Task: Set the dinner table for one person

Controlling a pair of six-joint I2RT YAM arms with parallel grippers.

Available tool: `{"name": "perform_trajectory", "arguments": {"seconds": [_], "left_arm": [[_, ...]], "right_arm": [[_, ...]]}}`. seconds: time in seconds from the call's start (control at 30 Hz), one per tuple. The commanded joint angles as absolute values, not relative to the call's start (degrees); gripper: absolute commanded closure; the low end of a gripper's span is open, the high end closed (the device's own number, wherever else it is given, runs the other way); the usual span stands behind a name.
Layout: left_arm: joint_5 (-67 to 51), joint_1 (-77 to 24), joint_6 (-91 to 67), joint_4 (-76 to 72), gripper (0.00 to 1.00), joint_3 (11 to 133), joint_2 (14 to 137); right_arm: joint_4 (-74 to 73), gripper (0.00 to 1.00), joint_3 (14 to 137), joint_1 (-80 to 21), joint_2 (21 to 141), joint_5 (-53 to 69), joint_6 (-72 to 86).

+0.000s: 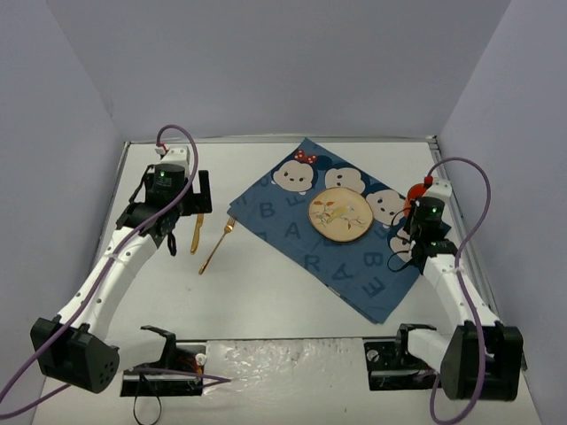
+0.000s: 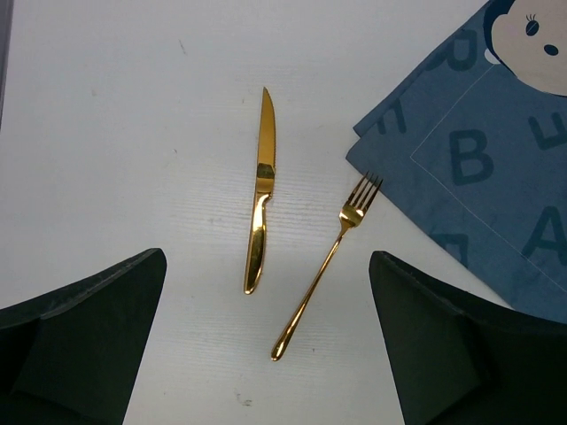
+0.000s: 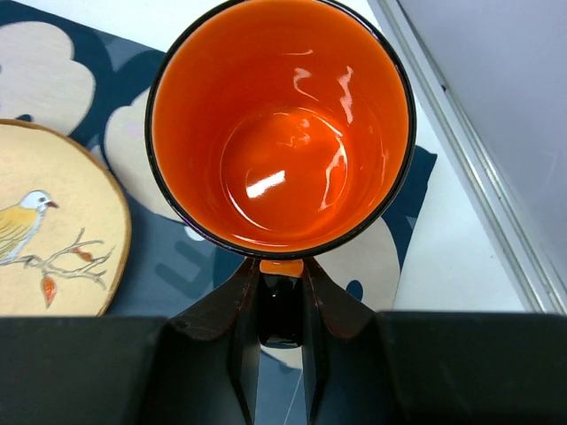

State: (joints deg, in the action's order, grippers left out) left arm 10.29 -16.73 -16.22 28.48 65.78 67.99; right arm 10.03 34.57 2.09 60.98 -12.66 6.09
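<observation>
Right gripper (image 3: 282,285) pinches handle of orange mug (image 3: 279,133) just right of plate (image 1: 339,215), while left gripper (image 2: 267,292), spread, hovers over knife (image 2: 260,195) and fork (image 2: 332,257) lying left of plate on dinner table (image 1: 266,297), handles toward claw, nearer left arm.

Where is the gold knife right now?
Top view: the knife lies on the left of the dinner table, just left of the fork, not touching it.
</observation>
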Motion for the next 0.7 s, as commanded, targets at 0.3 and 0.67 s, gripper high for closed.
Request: {"name": "perform_trajectory", "arguments": {"seconds": [0.3, 0.67], "left_arm": [[12.45, -16.55, -14.44, 23.91, 0.03, 66.59, 68.29], [11.78, -16.52, -14.42, 23.38, 0.03, 66.36, 68.91]], "right_arm": [[33.02, 1.0, 31.55, 10.84, 71.48, -0.71, 4.6], [36.04, 1.0, 30.23, 14.15, 73.05, 0.78, 5.27]]}}
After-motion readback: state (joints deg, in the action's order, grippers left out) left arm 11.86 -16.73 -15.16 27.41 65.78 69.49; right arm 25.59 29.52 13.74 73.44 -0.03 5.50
